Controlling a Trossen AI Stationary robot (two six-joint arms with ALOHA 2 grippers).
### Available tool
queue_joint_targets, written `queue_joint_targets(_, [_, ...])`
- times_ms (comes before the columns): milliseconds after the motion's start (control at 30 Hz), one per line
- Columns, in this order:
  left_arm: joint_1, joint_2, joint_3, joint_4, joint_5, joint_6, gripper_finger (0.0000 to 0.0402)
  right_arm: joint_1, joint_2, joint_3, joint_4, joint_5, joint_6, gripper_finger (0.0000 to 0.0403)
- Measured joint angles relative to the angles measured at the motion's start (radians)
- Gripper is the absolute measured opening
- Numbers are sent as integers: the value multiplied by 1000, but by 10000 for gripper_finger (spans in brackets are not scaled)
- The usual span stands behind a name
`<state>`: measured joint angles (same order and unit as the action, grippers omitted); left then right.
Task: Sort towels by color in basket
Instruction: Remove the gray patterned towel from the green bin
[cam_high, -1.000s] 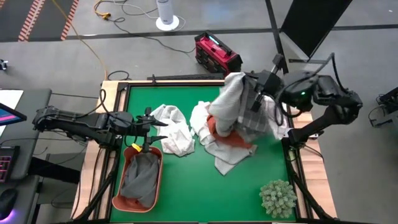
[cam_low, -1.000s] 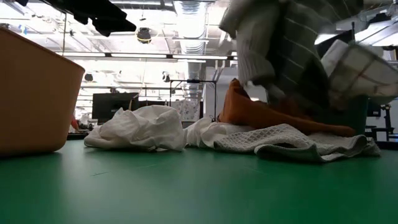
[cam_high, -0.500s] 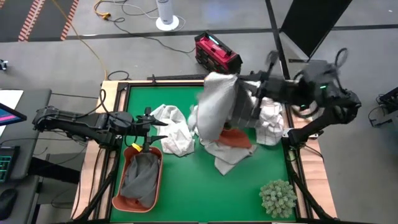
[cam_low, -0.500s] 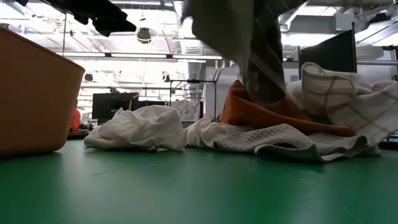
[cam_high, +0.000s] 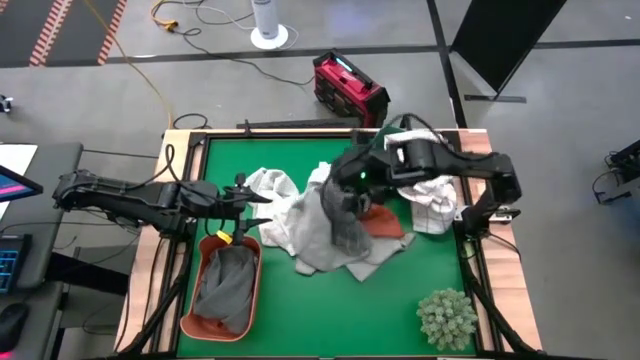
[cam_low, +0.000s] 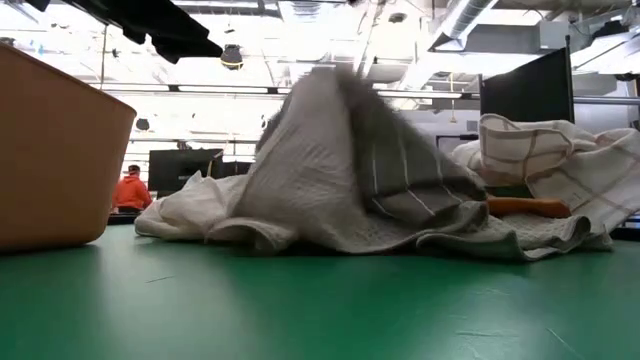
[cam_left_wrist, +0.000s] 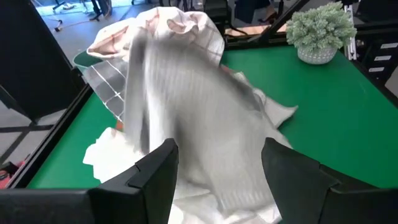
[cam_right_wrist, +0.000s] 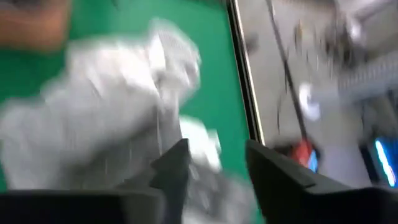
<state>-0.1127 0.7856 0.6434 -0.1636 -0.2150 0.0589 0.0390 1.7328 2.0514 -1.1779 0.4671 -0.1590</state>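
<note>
Lying draped on white towels (cam_high: 285, 215): grey towel (cam_high: 325, 235), no writing legible.

- I see a grey towel (cam_low: 330, 170) heaped mid-table — blurred, with a darker striped fold on its right side.
- White checked towel (cam_low: 545, 160) sits right of it; a strip of rust-orange towel (cam_low: 525, 207) shows below that.
- White towel (cam_low: 185, 210) pokes out at the left.
- Basket (cam_low: 55, 150) wall at the left edge — a person in orange (cam_low: 130, 190) far behind.

The grey checked towel (cam_low: 350, 170) is motion-blurred and partly hides the rust-orange towel (cam_low: 528, 207).
</note>
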Motion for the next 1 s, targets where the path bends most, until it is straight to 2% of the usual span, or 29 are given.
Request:
queue_joint_targets(100, [0,0,0,-10,-2,2,222,-35,11,48,-243,-3,86,245])
queue_joint_targets(167, [0,0,0,-10,-4,3,222,-66,12,44,-369,-90,168,267])
queue_joint_targets(233, [0,-1,0,-9,-6,7,222,-89,9,3,-392,-190,221,274])
queue_joint_targets(300, [1,-1,0,1,-14,17,222,-96,9,-68,-388,-245,222,273])
queue_joint_targets(500, [2,2,0,1,-40,-1,222,-104,22,-331,-361,-286,186,254])
queue_joint_targets(733, [0,2,0,-5,-40,-10,222,-159,22,-625,-234,-361,212,232])
queue_joint_targets(867, [-1,2,0,-8,-35,-21,222,-210,20,-748,-245,-362,217,224])
queue_joint_targets(1000, [-1,2,0,-11,-34,-17,222,-320,-18,-807,-313,-278,252,218])
